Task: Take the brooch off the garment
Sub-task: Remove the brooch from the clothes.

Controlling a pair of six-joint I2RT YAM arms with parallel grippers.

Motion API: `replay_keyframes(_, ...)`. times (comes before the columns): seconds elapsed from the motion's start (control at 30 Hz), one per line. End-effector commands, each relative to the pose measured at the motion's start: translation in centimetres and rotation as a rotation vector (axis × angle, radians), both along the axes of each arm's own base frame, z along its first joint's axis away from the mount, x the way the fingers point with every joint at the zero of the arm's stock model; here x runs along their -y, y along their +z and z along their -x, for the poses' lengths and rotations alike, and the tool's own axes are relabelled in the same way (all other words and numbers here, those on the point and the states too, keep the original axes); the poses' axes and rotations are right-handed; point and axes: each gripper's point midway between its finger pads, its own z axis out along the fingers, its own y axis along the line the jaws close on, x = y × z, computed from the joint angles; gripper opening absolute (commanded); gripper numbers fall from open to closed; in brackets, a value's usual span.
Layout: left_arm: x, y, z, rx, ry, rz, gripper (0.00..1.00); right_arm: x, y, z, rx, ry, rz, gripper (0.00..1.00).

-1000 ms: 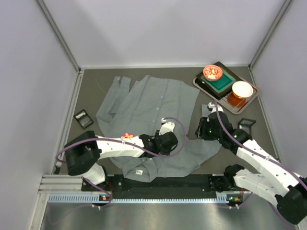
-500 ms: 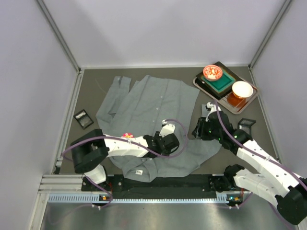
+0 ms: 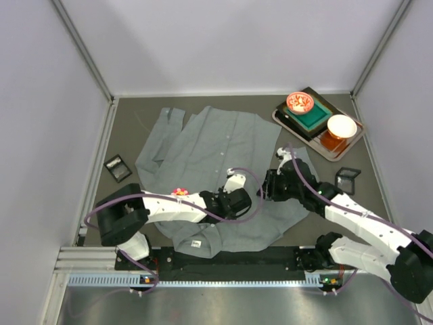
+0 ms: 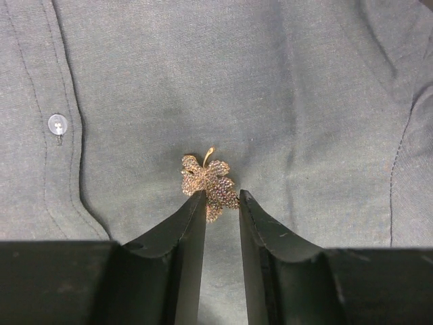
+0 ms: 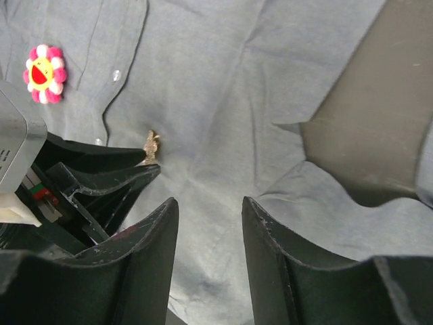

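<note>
Logged grey button-up shirt (image 3: 210, 145) spread flat across the dark worktop (image 3: 128, 125). Spotted gold leaf-shaped brooch (image 4: 208, 183) pinned on the shirt front, right of the button placket, with one pale button (image 4: 57, 124) off to its left. Found left gripper (image 4: 222, 203) low over the cloth, jaws set at a slim gap, tips against the brooch's lower edges on either side; cannot tell whether actually pinching it. Noted right gripper (image 5: 210, 210) just beside, above the shirt, jaws about half apart, holding nothing. Saw pink smiling-flower pin (image 5: 42, 73) also on the shirt, apart from the brooch. Marked tray (image 3: 281, 116) with bowls at the far right corner.
</note>
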Motion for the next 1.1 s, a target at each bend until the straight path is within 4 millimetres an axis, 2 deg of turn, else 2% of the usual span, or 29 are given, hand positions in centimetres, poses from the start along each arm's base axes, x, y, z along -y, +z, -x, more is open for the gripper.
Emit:
replay_keyframes(0.0, 0.7, 1.9, -0.1, 0.025, 0.013, 0.091, 0.3, -3.6, 1.1, -0.1, 0.029, 0.068, -0.094, 0.43)
replay_keyframes(0.17, 0.4, 2.5, 0.0, 0.032, 0.019, 0.114, 0.24, -5.8, -0.3, 0.3, -0.022, 0.109, -0.112, 0.42)
replay_keyframes(0.33, 0.1, 2.1, 0.2, 0.026, 0.023, 0.108, 0.17, -8.0, -0.4, 0.6, -0.043, 0.15, -0.167, 0.42)
replay_keyframes(0.53, -0.2, 2.4, 0.3, 0.025, 0.036, 0.121, 0.1, -9.0, -1.2, 0.9, -0.098, 0.141, -0.204, 0.4)
replay_keyframes(0.6, -0.2, 2.6, 0.4, 0.026, 0.037, 0.132, 0.06, -9.4, -1.2, 0.7, -0.091, 0.142, -0.212, 0.37)
replay_keyframes(0.83, -0.7, 2.5, 0.6, 0.017, 0.049, 0.133, 0.04, -10.5, -3.1, 1.1, -0.119, 0.138, -0.171, 0.28)
replay_keyframes(1.07, -0.9, 2.2, 0.7, 0.007, 0.058, 0.132, 0.0, -11.1, -4.6, 1.1, -0.108, 0.123, -0.086, 0.08)
